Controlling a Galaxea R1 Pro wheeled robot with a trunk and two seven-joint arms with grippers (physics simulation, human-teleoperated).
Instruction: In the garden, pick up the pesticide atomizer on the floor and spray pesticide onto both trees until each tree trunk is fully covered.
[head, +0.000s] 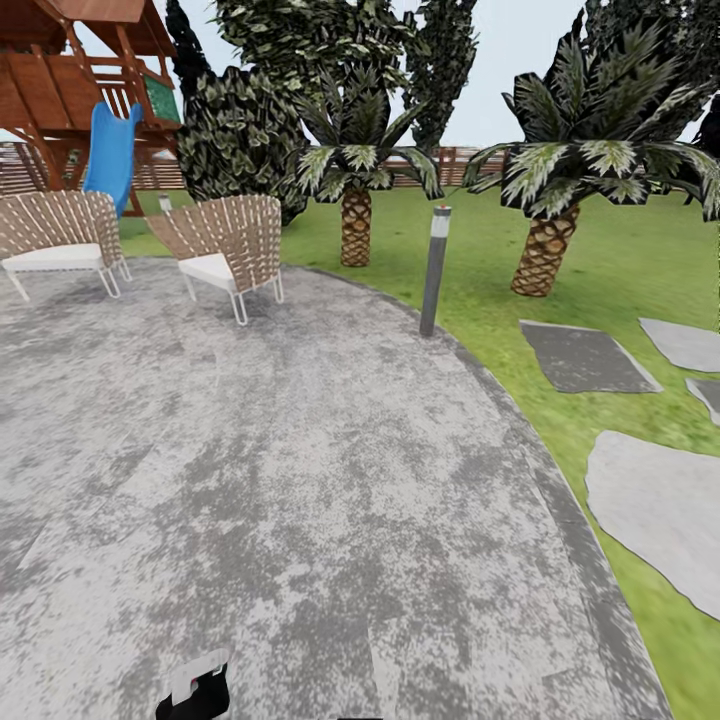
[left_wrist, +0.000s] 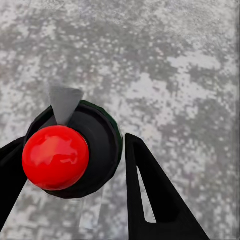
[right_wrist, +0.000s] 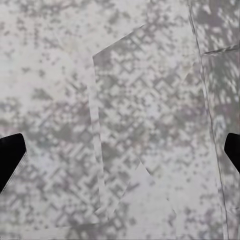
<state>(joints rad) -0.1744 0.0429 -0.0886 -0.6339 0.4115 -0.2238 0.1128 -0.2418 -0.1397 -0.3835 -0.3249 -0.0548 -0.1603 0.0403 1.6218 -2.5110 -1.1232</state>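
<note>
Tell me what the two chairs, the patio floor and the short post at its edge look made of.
The chairs: woven wicker or rope in tan, on thin pale metal-looking legs, with white cushions. The patio floor: mottled grey concrete or stone, matte and rough-looking. The post: smooth grey metal or plastic by its even sheen, with a paler band near the top, perhaps a lamp.

Left gripper (left_wrist: 70, 190): two matte black fingers, each a flat, tapering wedge. The nearer finger (left_wrist: 155, 200) is a long triangle with a narrow slot cut through it, paler ground showing in the opening; the other finger (left_wrist: 10, 175) appears as a plain black blade at the frame edge. Right gripper (right_wrist: 120, 157): black fingertips (right_wrist: 10, 155) with blunt, angled ends, seen at both frame edges. Head view: a black block (head: 195, 695) with a white panel on top, at the lower edge.
</note>
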